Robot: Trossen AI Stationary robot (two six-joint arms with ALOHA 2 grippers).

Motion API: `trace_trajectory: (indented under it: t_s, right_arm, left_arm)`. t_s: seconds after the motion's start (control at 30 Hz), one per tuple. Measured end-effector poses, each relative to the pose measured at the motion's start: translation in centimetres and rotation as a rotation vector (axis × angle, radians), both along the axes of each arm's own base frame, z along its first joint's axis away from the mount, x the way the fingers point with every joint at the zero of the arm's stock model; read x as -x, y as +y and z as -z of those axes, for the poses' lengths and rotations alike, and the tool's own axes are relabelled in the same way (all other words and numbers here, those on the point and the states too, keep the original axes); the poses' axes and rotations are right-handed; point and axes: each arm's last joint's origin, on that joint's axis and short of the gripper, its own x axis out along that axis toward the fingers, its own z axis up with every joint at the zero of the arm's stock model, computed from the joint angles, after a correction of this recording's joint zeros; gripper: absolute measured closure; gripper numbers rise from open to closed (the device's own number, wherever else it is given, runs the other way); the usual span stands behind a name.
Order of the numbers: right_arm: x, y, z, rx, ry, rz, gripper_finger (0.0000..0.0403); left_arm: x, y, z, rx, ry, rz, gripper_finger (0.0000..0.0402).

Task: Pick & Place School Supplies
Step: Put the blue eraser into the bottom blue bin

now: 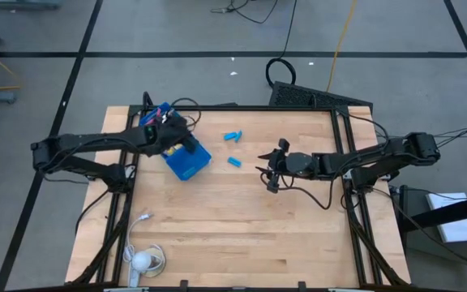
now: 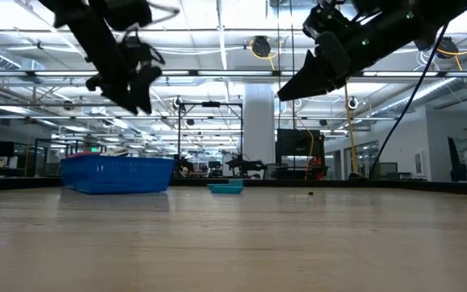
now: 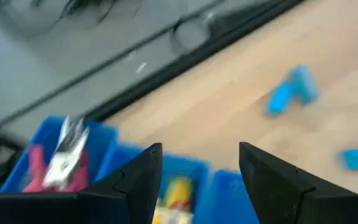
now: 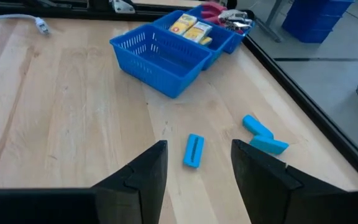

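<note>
A blue compartment tray (image 1: pixel 186 160) stands on the table's left part; in the right wrist view its near compartment (image 4: pixel 160 57) is bare, the middle one holds yellow blocks (image 4: pixel 191 30), the far one red-handled tools (image 4: pixel 219 12). Light-blue pieces lie flat on the wood: a pair (image 1: pixel 233 135) and a single one (image 1: pixel 234 161), the single one (image 4: pixel 193 150) lying ahead of my right fingers. My left gripper (image 3: pixel 199 168) hovers open above the tray, empty. My right gripper (image 1: pixel 267 169) hangs open above the table, right of the pieces.
A white cable and round white object (image 1: pixel 142 259) lie at the table's near left corner. Black cables trail from my left arm by the tray's far side (image 1: pixel 186 105). Bare wood spreads across the near half.
</note>
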Motion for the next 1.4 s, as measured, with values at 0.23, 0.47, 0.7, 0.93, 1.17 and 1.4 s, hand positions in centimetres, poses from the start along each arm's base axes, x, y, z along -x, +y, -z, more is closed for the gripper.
trace_trajectory:
  t_s: [0.23, 0.47, 0.7, 0.93, 1.17, 1.4]
  right_arm:
    - [0.2, -0.8, 0.5, -0.048, -0.006, 0.053, 0.0231]
    - [-0.7, -2.2, 2.8, -0.177, 0.042, 0.004, 0.0225]
    - [-3.8, -5.6, 4.8, -0.164, 0.15, -0.07, 0.0225]
    - [-7.6, -7.1, 6.9, -0.198, 0.221, -0.101, 0.0222]
    - [-10.1, -7.5, 9.2, -0.207, 0.256, -0.093, 0.0222]
    - [-10.6, -8.0, 10.9, -0.232, 0.277, -0.043, 0.0222]
  left_arm:
    - [0.0, -2.6, -3.7, -0.137, -0.279, 0.223, 0.0188]
    - [0.2, -4.8, -2.7, -0.187, -0.493, 0.324, 0.0188]
    - [0.3, -5.3, -1.6, -0.171, -0.535, 0.334, 0.0188]
    - [0.2, -5.4, -1.7, -0.17, -0.543, 0.339, 0.0188]
    - [0.3, -5.4, -1.6, -0.171, -0.529, 0.341, 0.0188]
    - [0.3, -5.4, -1.6, -0.168, -0.525, 0.34, 0.0188]
